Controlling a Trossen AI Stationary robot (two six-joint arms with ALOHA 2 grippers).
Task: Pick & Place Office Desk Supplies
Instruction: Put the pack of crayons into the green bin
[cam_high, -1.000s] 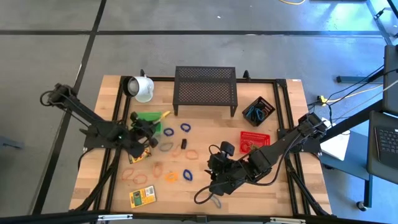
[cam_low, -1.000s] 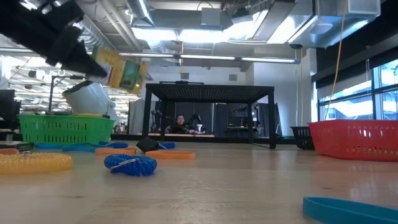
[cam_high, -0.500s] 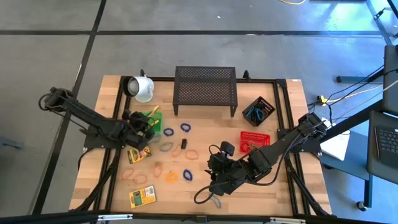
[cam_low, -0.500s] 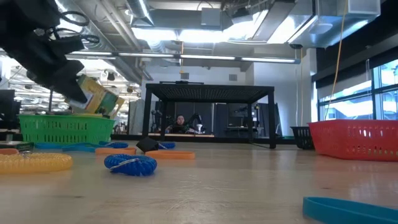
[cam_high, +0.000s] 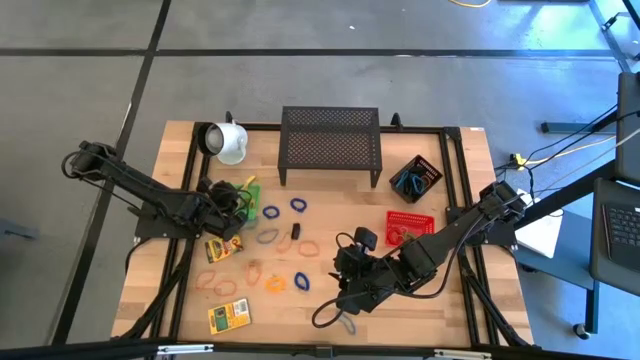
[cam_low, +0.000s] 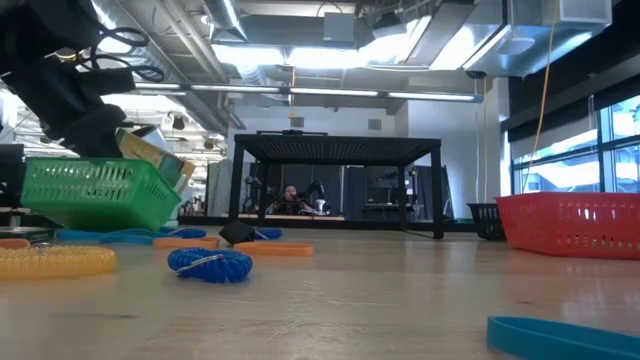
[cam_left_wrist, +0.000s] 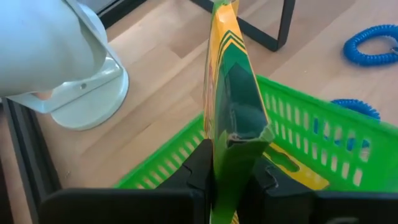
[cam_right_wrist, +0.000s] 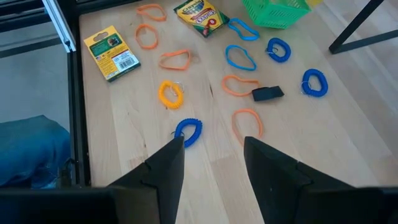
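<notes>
My left gripper is shut on a yellow-and-green crayon box at the green basket, which stands tipped in the low view with one side raised. Two more crayon boxes lie flat on the table. Blue, orange and pink rubber-band loops and a black clip are scattered over the table's middle. My right gripper waits open above the near part of the table, over a blue coil. My left gripper pinches the crayon box between its two fingers across the flat faces, near one end. The box shows edge on and reaches away from the fingers over the green basket's wall. It is tilted and lifted clear of the table; whether it touches the basket, I cannot tell.
A white lamp lies beside the green basket at the far left. The black mesh rack stands at the far edge, a small black basket and a red basket to the right. A grey loop lies by the near edge.
My left gripper has carried the crayon box down and slightly to the left, from above the table to the green basket. The box has dropped from well above the basket's rim to just behind it, and the basket has tipped, one side coming up off the table.
</notes>
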